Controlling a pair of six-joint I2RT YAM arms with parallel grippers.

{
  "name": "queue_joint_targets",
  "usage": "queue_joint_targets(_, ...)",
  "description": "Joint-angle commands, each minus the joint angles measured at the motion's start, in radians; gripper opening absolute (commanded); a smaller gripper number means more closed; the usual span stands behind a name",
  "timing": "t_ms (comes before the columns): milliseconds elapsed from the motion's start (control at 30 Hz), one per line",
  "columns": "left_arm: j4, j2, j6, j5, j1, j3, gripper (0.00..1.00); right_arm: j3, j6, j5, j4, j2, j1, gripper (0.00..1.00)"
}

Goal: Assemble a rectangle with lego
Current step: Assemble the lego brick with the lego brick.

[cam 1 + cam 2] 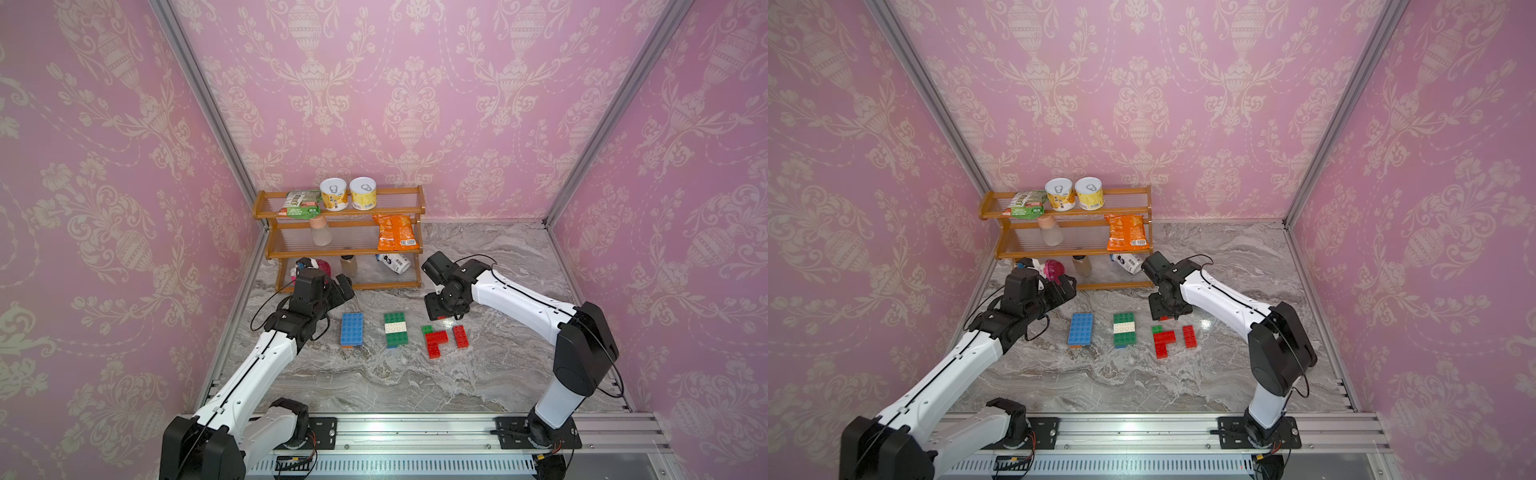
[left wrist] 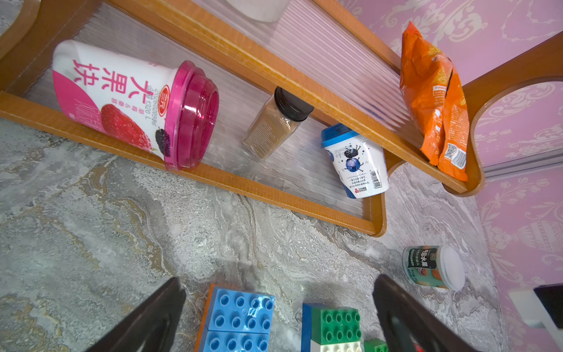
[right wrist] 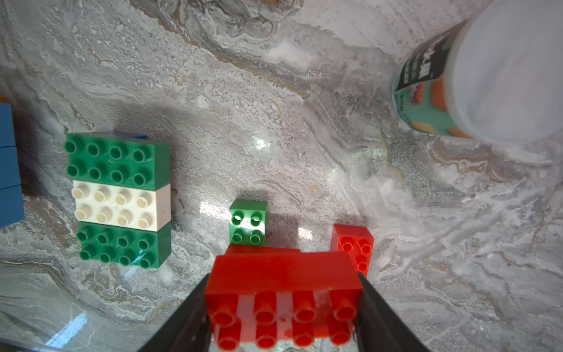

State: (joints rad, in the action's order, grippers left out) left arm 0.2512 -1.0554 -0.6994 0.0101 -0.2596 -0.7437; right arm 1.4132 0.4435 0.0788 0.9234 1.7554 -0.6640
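In both top views a blue lego slab (image 1: 352,329) (image 1: 1080,329) lies on the marble, and a green-white-green slab (image 1: 395,329) (image 1: 1124,329) lies to its right. Further right sit a small green brick (image 1: 427,330), a red L of bricks (image 1: 435,343) and a single red brick (image 1: 460,336). Just behind these, my right gripper (image 1: 442,311) (image 3: 283,314) is shut on a red 2x4 brick (image 3: 283,301), studs toward the wrist camera, held above the L. My left gripper (image 1: 345,291) (image 2: 278,304) stands open behind the blue slab (image 2: 237,317), with nothing between its fingers.
A wooden three-tier shelf (image 1: 345,252) stands at the back left with cans, an orange snack bag (image 1: 392,232), a pink cup (image 2: 122,100), a spice jar (image 2: 274,128) and a blue-lidded cup (image 2: 356,164). A green-labelled cup (image 3: 457,91) lies on the marble near the right gripper.
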Motion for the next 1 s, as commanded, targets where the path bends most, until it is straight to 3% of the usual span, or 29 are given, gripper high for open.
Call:
queue_joint_targets(0, 0.011, 0.008, 0.014, 0.026, -0.008, -0.019, 0.99, 0.047, -0.036, 0.024, 0.06, 0.05, -0.015, 0.4)
queue_joint_targets(400, 0.012, 0.005, 0.014, 0.024, -0.008, -0.019, 0.99, 0.115, -0.023, 0.01, 0.063, 0.18, -0.054, 0.38)
queue_joint_targets(967, 0.011, 0.006, 0.013, 0.024, -0.008, -0.014, 0.99, 0.058, 0.016, -0.001, 0.044, 0.21, -0.068, 0.37)
